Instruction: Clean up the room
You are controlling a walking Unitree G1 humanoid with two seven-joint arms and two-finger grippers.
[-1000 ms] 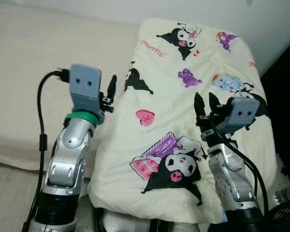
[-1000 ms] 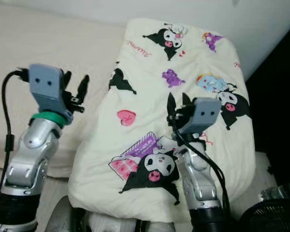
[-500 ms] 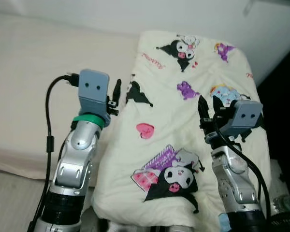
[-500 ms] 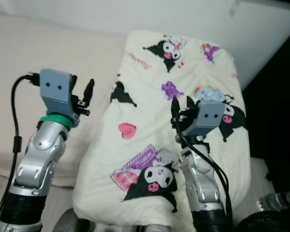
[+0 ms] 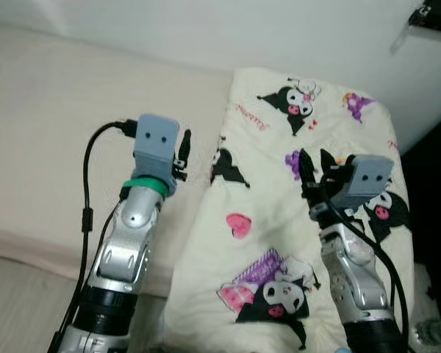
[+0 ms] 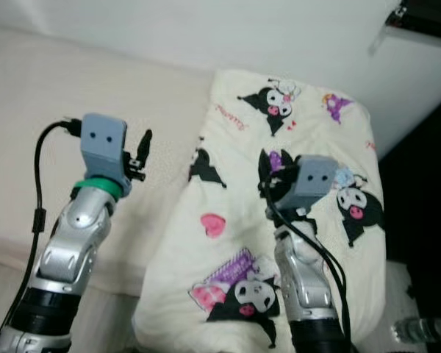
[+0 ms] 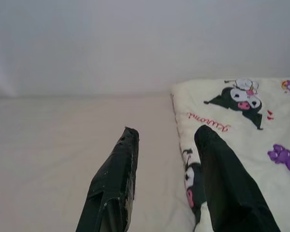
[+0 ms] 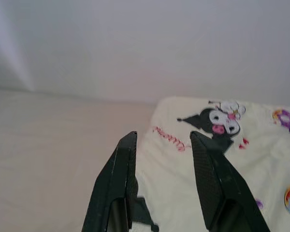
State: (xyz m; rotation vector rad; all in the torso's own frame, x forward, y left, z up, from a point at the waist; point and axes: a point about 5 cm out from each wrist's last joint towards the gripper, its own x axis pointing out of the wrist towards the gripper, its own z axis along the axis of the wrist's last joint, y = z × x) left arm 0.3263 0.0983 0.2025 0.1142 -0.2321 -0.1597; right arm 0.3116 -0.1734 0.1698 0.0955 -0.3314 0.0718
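On a beige mattress (image 5: 51, 140) against a white wall (image 5: 206, 29) lies a cream cartoon-print quilt (image 5: 279, 243), folded at the right side. The left gripper (image 7: 164, 140) hovers beside its left edge, fingers spread, grasping nothing. The right gripper (image 8: 160, 140) hovers over the quilt, fingers also parted and released.

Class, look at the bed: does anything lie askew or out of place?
Yes. The cartoon-print quilt lies folded on the mattress, its lower edge hanging over the side. Both grippers, left and right, hover open.
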